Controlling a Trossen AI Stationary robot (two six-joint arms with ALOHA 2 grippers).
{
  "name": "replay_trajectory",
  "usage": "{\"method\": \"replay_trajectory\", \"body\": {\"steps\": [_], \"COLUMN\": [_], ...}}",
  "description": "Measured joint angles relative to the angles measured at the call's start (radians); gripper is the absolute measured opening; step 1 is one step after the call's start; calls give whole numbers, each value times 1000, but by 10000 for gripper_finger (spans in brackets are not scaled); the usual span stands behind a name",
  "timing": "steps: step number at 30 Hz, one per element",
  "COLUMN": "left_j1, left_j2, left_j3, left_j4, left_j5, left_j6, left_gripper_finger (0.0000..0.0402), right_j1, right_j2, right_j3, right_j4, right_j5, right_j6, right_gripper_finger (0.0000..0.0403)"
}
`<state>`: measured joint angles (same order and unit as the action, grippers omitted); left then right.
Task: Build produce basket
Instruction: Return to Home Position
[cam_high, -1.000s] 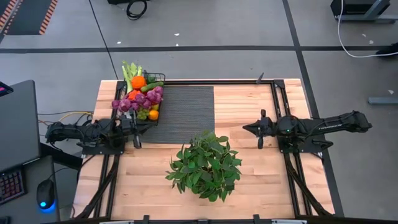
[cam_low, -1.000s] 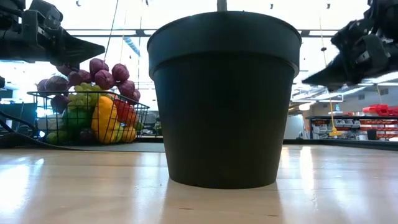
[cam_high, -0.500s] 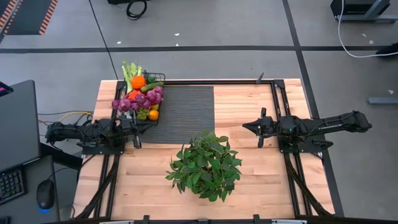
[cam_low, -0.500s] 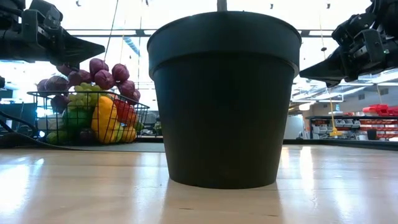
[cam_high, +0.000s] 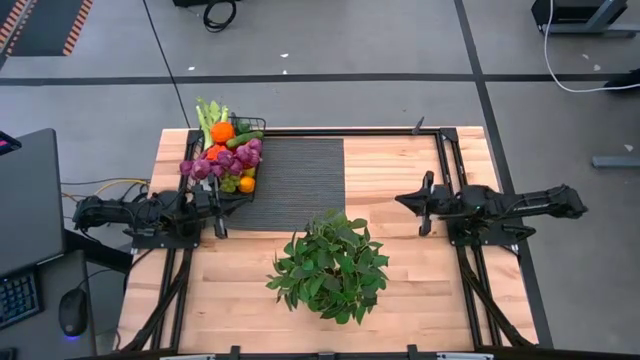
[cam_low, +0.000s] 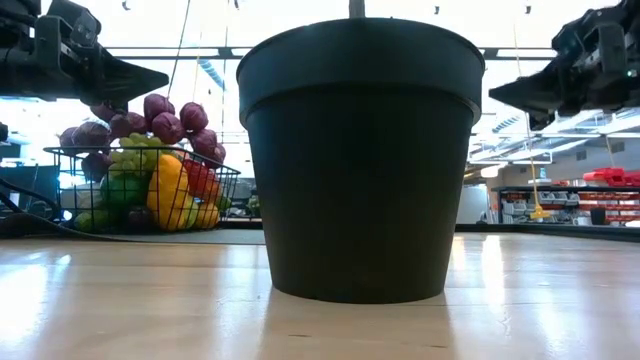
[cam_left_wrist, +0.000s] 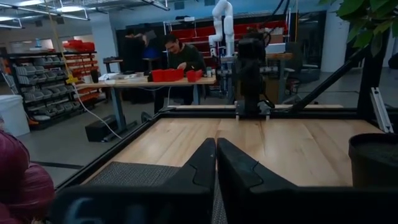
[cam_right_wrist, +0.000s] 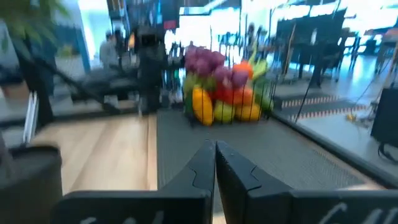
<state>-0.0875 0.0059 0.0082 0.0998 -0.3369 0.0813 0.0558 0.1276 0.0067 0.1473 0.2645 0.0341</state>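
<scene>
The black wire basket (cam_high: 226, 186) stands at the far left of the table on the corner of the ribbed mat, filled with produce (cam_high: 228, 156): purple bulbs, oranges, cucumber, celery, grapes, a yellow pepper (cam_low: 168, 190). It also shows in the right wrist view (cam_right_wrist: 222, 87). My left gripper (cam_high: 219, 212) is shut and empty, just on the near side of the basket. My right gripper (cam_high: 403, 200) is shut and empty above the table's right half, clear of everything.
A big leafy plant (cam_high: 330, 263) in a black pot (cam_low: 360, 160) stands at the table's middle near side. The dark ribbed mat (cam_high: 295, 180) lies at the far middle. A black rail frame (cam_high: 450, 180) runs along the table edges. People work at benches in the room beyond.
My right gripper has risen slightly, still shut. My left arm and the basket have kept still.
</scene>
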Motion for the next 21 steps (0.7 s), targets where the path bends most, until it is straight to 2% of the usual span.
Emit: {"method": "replay_trajectory", "body": {"steps": [7, 10, 16, 21], "left_j1": [0, 0, 0, 0], "left_j2": [0, 0, 0, 0], "left_j3": [0, 0, 0, 0], "left_j4": [0, 0, 0, 0], "left_j5": [0, 0, 0, 0], "left_j6": [0, 0, 0, 0], "left_gripper_finger": [19, 25, 28, 19], "right_j1": [-37, -56, -65, -65], "right_j2": [-32, -67, -99, -101], "right_j3": [0, 0, 0, 0], "right_j4": [6, -79, -107, -88], "right_j5": [2, 2, -128, -128], "right_j6": [0, 0, -4, -4], "right_gripper_finger": [22, 22, 23, 23]}}
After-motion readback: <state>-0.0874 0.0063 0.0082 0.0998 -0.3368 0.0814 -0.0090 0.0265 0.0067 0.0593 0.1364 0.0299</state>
